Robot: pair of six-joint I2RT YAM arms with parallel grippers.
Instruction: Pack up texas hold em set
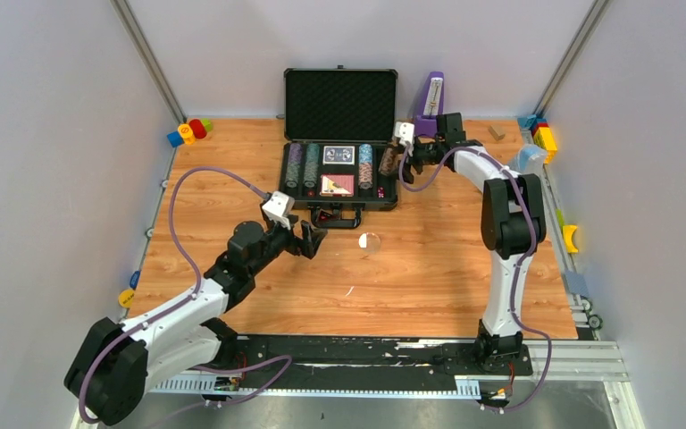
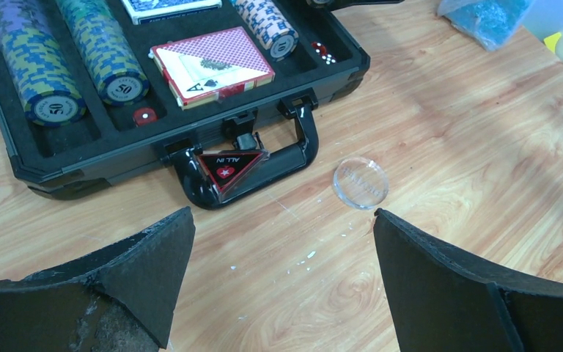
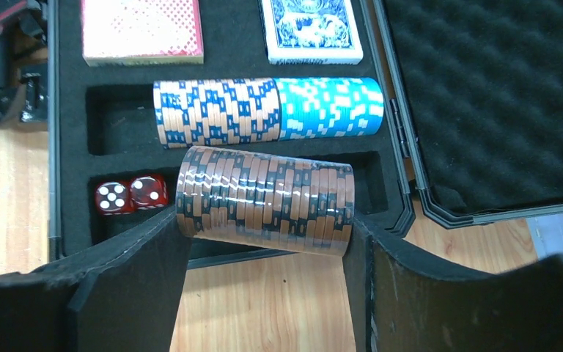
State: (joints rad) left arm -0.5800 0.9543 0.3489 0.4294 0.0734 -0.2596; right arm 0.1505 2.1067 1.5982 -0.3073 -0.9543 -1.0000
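Note:
The black briefcase [image 1: 283, 179] lies open at the back, its foam lid [image 1: 340, 103] upright. It holds rows of poker chips [image 2: 38, 66], a red deck [image 2: 211, 64] and a blue deck [image 3: 311, 29]. My right gripper [image 3: 267, 227] is shut on a brown-and-black roll of chips [image 3: 264, 198], over the rightmost slot beside two red dice [image 3: 130, 193]. My left gripper [image 2: 282, 220] hangs open over the table in front of the handle [image 2: 300, 147]. A red triangular "ALL IN" piece [image 2: 231, 167] rests on the handle, and a clear round disc [image 2: 360, 182] lies to its right.
A purple metronome [image 1: 430, 98] stands behind the case's right corner, close to my right gripper [image 1: 404, 159]. A clear plastic bag [image 1: 527, 159] lies at the right edge. Coloured toys sit in the back left [image 1: 189, 131] and back right [image 1: 543, 134] corners.

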